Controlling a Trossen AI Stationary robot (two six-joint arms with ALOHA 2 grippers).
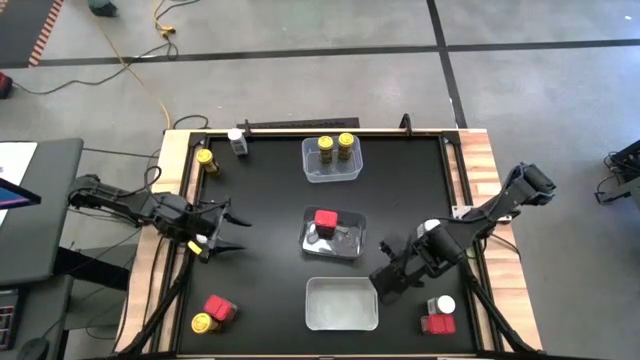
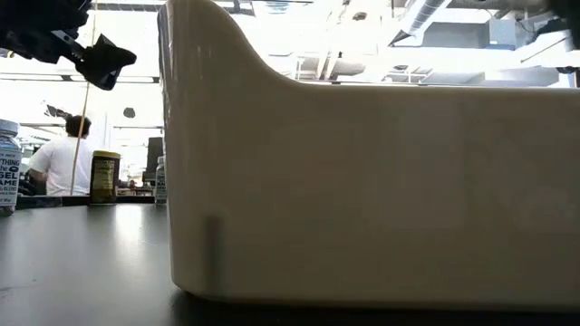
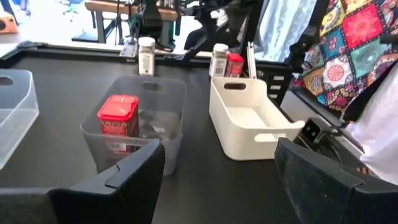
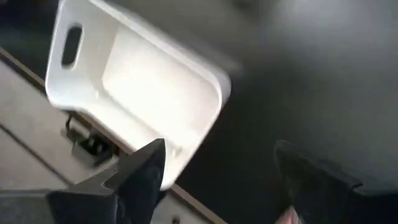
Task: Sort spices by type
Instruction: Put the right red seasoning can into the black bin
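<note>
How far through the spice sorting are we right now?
Early. Two yellow-capped jars sit in the far clear tub and one red tin in the middle tub; the white bin is empty. Both the left gripper and right gripper are open, holding nothing. The other spices remain scattered.

Partly readable label on one jar
Seen in the low view at far left: white-capped jar [image 2: 7,167] with dark label letters, cut off by the frame edge, reading roughly "THING", "GEL", "AME"; print on the yellow-capped amber jar [image 2: 105,177] too small to read
</note>
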